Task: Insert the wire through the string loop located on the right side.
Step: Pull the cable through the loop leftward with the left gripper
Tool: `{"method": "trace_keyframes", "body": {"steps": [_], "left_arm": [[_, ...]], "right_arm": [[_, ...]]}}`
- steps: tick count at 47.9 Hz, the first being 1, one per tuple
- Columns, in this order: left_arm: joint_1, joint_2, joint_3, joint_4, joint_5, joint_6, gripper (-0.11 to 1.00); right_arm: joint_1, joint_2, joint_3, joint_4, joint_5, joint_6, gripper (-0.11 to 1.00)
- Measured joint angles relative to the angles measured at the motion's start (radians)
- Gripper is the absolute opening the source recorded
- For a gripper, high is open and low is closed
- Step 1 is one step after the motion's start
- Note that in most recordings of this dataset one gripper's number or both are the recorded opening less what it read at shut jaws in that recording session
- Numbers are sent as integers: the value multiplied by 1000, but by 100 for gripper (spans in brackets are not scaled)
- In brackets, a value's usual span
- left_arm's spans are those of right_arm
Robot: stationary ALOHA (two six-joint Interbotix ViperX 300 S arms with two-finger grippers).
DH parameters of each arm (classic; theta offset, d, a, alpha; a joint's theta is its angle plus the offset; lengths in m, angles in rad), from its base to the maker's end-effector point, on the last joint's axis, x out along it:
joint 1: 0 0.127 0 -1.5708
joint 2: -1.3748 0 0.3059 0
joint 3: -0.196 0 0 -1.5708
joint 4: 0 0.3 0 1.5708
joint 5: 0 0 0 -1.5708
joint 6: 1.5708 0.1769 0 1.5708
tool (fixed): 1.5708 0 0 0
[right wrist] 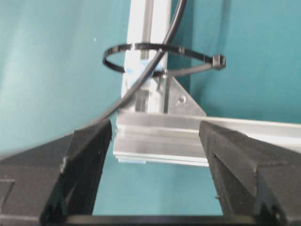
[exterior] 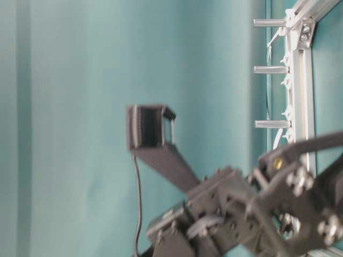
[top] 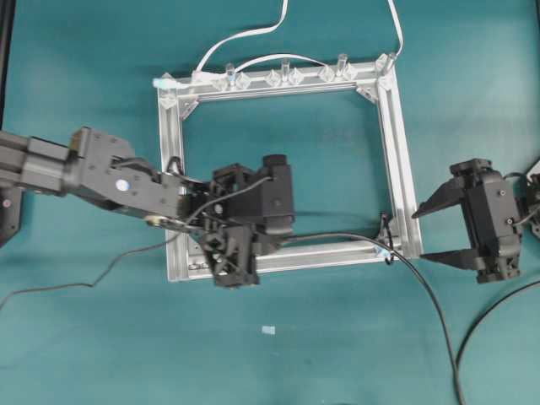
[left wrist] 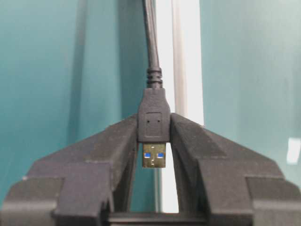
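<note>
My left gripper [left wrist: 154, 129] is shut on the black plug [left wrist: 154, 120] of the wire, with the metal tip pointing back between the fingers. From there the wire [top: 337, 237] runs right along the frame's front rail, then bends down towards the lower right of the table. At the frame's front right corner stands the string loop [top: 386, 233], a thin black band [right wrist: 217, 61]. In the right wrist view the wire [right wrist: 141, 82] passes through this loop. My right gripper [top: 430, 229] is open and holds nothing, just right of that corner.
The square aluminium frame [top: 396, 152] lies on the teal mat. Clear clips [top: 283, 76] line its back rail, and white flat cables [top: 253, 34] lead off behind it. A small pale scrap [top: 268, 330] lies in front. A black arm cable [top: 498, 312] curves at lower right.
</note>
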State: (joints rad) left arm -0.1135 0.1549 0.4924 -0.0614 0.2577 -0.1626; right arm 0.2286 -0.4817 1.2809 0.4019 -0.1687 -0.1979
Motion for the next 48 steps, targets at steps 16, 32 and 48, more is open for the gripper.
{"method": "trace_keyframes", "body": {"steps": [16,32,48], "left_arm": [[0,-84,86,0,52,0,22],[0,-160,166,0,114,-38,22],[-49,-298,304,0,169,-146,22]], "right_arm": [[0,0,2,0,2,0,83],[0,0,5,0,2,0,83],[0,2,5,0,0,0,83]]}}
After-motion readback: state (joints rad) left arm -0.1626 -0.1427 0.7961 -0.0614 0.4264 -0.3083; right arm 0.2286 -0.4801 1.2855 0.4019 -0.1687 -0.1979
